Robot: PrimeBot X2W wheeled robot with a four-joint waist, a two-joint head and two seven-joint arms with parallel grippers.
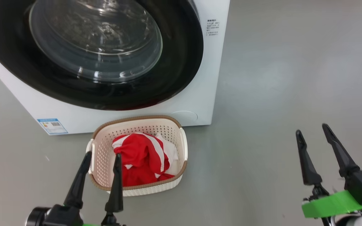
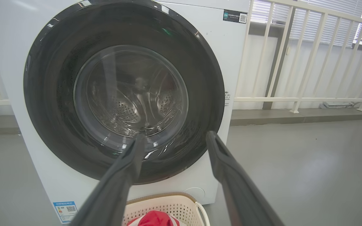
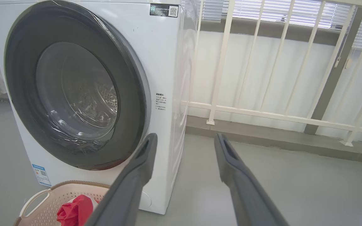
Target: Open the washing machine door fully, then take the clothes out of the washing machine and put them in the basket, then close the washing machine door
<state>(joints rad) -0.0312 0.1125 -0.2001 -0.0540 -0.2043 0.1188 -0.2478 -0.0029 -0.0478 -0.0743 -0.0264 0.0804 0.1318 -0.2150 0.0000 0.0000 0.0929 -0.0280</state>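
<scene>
**Nearest the camera.** Left pincer point(image 1: 103, 155) at the lower left of the head view, its two dark fingers spread apart and holding nothing. Their tips overlap the near left part of the basket point(image 1: 168, 185) in that view. In the left wrist view the same fingers point toward the washing machine door point(image 1: 181, 62), with the basket below them. Right pincer point(image 1: 312, 129) at the lower right, likewise released and empty, poised over bare grey floor point(image 1: 278, 78) well to the right of the basket. A band of green tape point(image 1: 335, 204) wraps its wrist.

**Middle ground.** The basket stands on the floor just in front of the washing machine point(image 1: 212, 62), below the door. It is cream-white and perforated, with a brown woven-look rim and a handle at each side. The clothes point(image 1: 140, 157) lie bunched inside it, red fabric with white stripes and panels, filling the middle and right of the interior.

**Beyond.** The white front of the washing machine carries a small blue sticker point(image 1: 52, 125) at its lower left corner. The door, a wide glossy black rim around a bulging clear glass bowl point(image 1: 96, 40), appears shut against the front. The perforated steel drum point(image 2: 127, 110) shows through the glass in both wrist views.

**Farthest.** A white railing point(image 2: 294, 62) runs behind and to the right of the machine, with slatted blinds point(image 3: 278, 12) beyond it.
</scene>
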